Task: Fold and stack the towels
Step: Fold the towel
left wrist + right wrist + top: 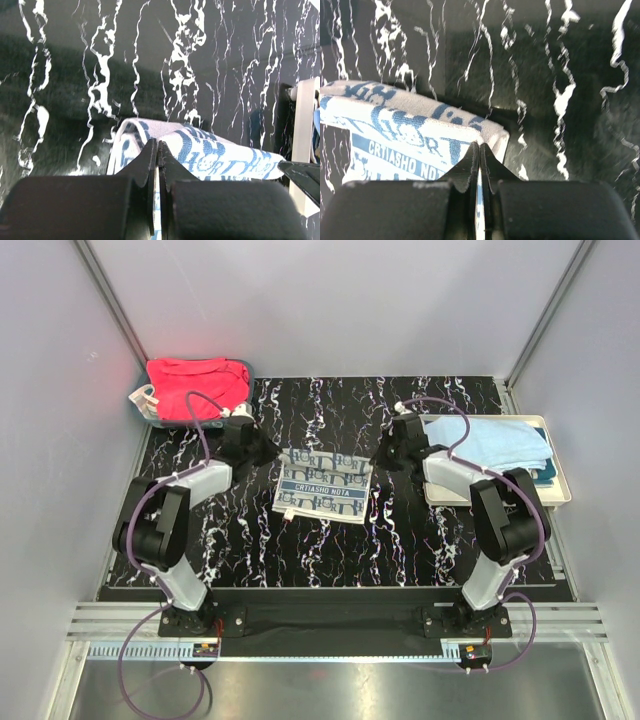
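A white towel with dark blue print [323, 487] lies in the middle of the black marbled table, its far edge lifted and curled over. My left gripper [270, 452] is shut on its far left corner; the left wrist view shows the jaws [158, 145] closed with the cloth [220, 152] pinched between them. My right gripper [383, 455] is shut on the far right corner; the right wrist view shows the jaws [479, 146] closed on the towel [405, 135]. A red-pink towel [195, 388] lies in the bin at the back left. A light blue towel [500, 440] lies on the tray at the right.
The teal plastic bin [140, 405] stands at the back left corner. The cream tray [556, 485] sits along the right edge, with something dark teal under the blue towel. The tray's edge also shows in the left wrist view [305, 140]. Grey walls enclose the table.
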Robot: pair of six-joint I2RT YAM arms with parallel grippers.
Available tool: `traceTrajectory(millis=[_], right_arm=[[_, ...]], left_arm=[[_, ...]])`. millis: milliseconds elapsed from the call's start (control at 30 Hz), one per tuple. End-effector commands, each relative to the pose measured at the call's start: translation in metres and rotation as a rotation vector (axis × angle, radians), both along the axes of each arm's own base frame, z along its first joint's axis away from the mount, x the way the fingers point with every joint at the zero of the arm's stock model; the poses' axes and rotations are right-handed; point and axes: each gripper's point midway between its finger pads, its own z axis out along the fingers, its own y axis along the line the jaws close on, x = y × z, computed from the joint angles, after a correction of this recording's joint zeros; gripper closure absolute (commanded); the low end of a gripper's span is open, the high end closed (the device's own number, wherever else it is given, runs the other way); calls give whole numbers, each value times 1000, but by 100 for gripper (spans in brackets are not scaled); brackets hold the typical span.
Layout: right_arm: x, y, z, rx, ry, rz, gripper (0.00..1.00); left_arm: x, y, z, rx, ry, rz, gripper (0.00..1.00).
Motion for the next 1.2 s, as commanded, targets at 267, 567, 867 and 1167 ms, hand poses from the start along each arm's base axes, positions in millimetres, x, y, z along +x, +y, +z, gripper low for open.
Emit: traceTrajectory(millis=[267,567,867,1167], right_arm=[[-31,15,26,43,-94,14,95],[-58,21,20,36,-84,26,94],[-73,20,17,41,-76,27,94],[-88,23,9,43,-58,44,94]], left_arm=[[-20,9,15,-27,-88,8,100],[-43,12,11,-22,-89,-7,100],[-59,9,5,-16,-85,-27,100],[-73,10,0,-4,-79,-34,100]])
